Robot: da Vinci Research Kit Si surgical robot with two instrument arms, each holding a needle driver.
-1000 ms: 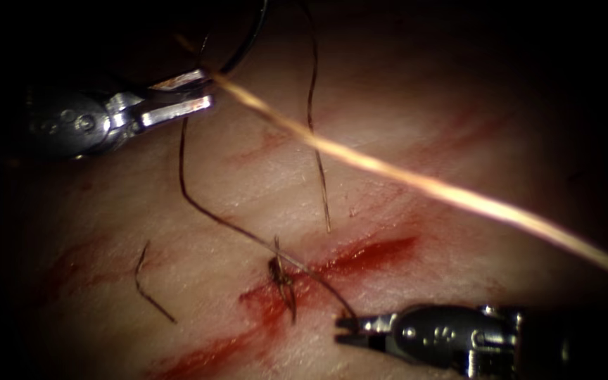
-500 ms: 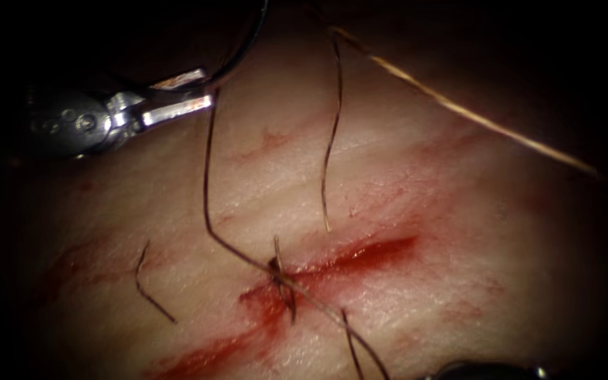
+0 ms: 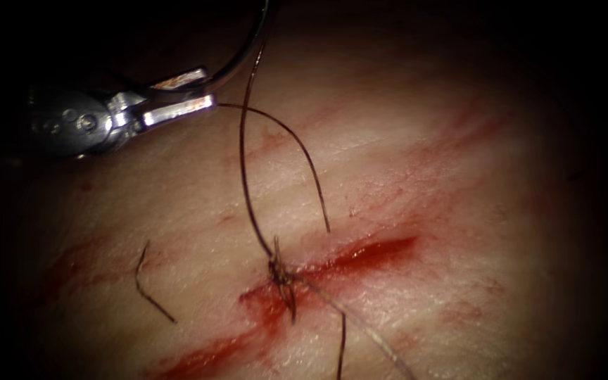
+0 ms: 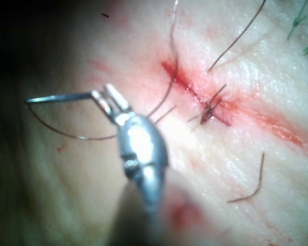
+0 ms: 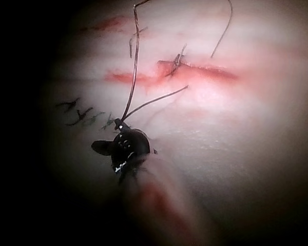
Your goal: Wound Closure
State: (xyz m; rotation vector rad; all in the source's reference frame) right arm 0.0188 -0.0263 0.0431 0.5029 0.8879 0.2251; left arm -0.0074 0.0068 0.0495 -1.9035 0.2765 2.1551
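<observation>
The needle (image 3: 248, 49) runs off the top edge of the endoscope view, so its upper curve and tip are cut off there. The thread (image 3: 248, 176) leaves by the bottom edge in two strands, and where they end cannot be seen. The left gripper (image 3: 184, 95) has its shaft lost in the dark at the picture's left. In the right wrist view the right gripper (image 5: 119, 124) is small and dark; thread meets its tip, but whether it is pinched there is too small to tell. The knot (image 3: 281, 276) at the cut (image 3: 360, 257) is too fine to make out its turns. In the left wrist view the shaft behind the left gripper (image 4: 109, 101) is a blur.
</observation>
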